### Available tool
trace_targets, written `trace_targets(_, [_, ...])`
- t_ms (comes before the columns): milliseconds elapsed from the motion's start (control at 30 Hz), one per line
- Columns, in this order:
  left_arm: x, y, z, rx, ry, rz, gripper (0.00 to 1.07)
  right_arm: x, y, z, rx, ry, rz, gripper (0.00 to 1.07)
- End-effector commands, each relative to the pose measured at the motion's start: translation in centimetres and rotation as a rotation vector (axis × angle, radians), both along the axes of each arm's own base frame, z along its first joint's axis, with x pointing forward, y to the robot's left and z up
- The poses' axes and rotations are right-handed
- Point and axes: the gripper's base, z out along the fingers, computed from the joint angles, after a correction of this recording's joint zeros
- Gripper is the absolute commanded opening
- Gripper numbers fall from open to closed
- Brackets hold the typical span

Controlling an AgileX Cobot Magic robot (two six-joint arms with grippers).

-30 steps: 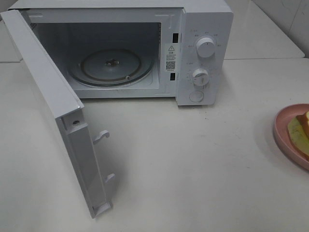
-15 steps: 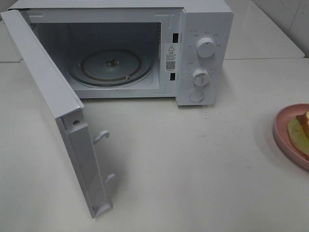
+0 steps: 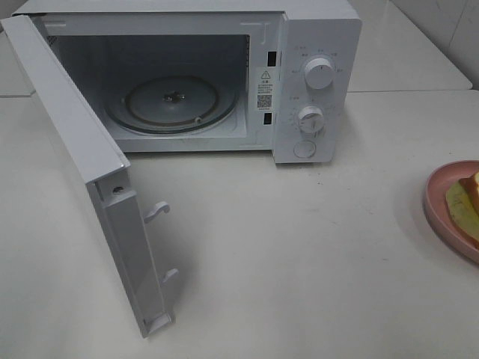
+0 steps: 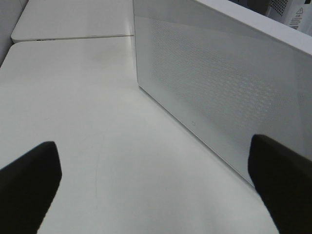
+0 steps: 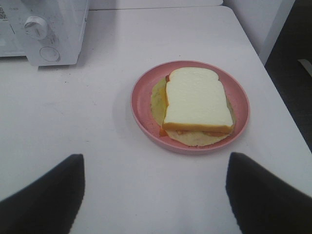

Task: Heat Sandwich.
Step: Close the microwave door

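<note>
The microwave [image 3: 224, 75] stands at the back of the table [image 3: 299, 254]. Its door [image 3: 82, 164] is swung open toward the front left. The turntable [image 3: 172, 103] lies inside the cavity. The plate [image 3: 441, 206] rests at the right edge, carrying the sandwich [image 3: 468, 196].

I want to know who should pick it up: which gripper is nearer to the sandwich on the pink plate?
Right. The right gripper, open, faces the sandwich on its plate. The left gripper, open, is beside the microwave door, with no sandwich in its view.
</note>
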Motion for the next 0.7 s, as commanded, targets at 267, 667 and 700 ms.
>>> trace_targets(267, [4.0,0.6,1.1,-0.026,0.017,0.046,0.66,-0.3,0.1,0.0,-0.007,-0.035,0.003,0.76])
trace_targets(667, [9.2,1.7,0.5,-0.024,-0.026,0.12,0.0,-0.3,0.1,0.0,-0.007,-0.035,0.003,0.76])
trace_targets(700, [9.6,1.8,0.1,-0.022,-0.035,0.125,0.0,-0.3,0.1,0.0,-0.007,-0.035,0.003,0.76])
